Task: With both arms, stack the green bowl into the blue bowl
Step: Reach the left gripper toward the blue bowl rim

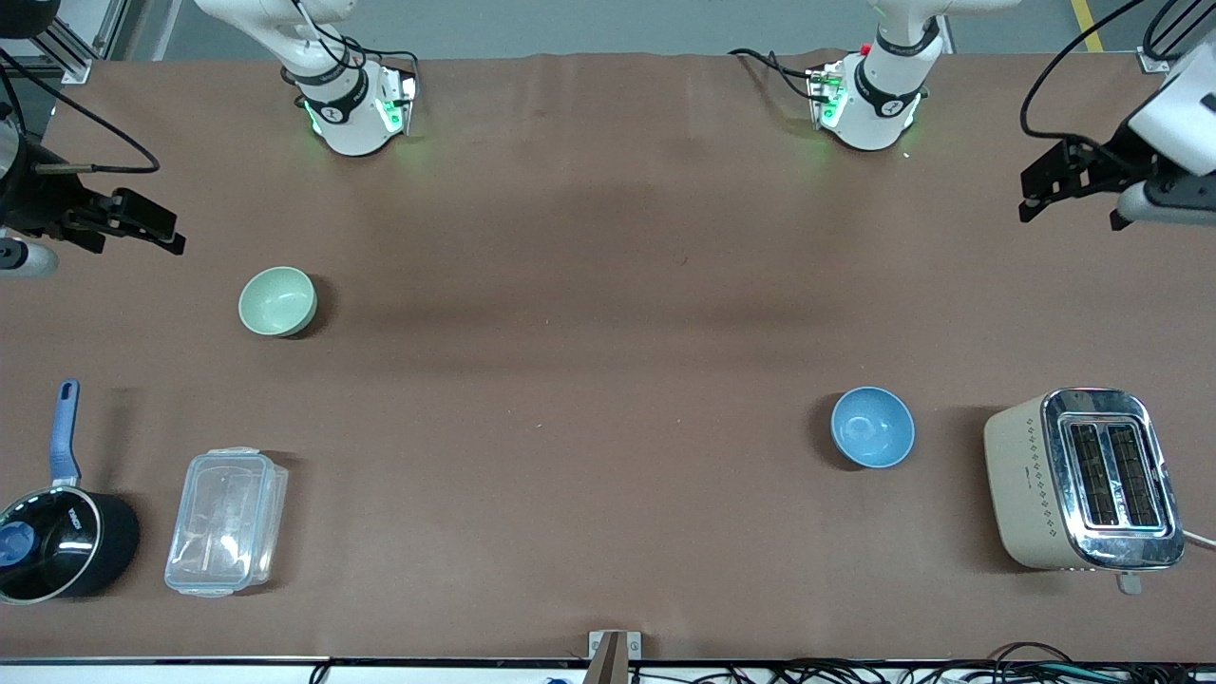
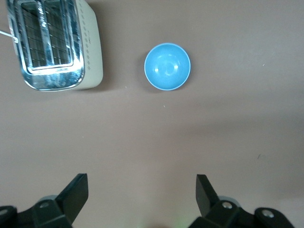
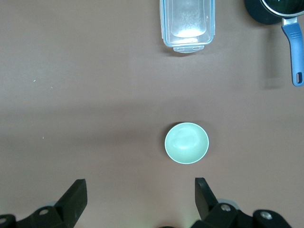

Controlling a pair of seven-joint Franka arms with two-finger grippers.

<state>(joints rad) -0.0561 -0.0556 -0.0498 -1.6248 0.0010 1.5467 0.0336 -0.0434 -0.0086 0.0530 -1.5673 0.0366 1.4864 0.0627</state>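
Note:
The pale mint-green bowl (image 1: 276, 301) stands upright on the brown table toward the right arm's end; it also shows in the right wrist view (image 3: 186, 142). The sky-blue bowl (image 1: 872, 427) stands upright toward the left arm's end, nearer the front camera, and shows in the left wrist view (image 2: 167, 66). My right gripper (image 1: 166, 233) hangs open and empty high over the table's edge, apart from the green bowl; in its wrist view (image 3: 140, 192) the jaws stand wide. My left gripper (image 1: 1031, 195) hangs open and empty high over the other end; its wrist view (image 2: 141, 190) shows only bare table between the jaws.
A cream and chrome toaster (image 1: 1083, 480) stands beside the blue bowl at the left arm's end. A clear plastic lidded container (image 1: 226, 521) and a black saucepan with a blue handle (image 1: 57, 541) stand nearer the front camera than the green bowl.

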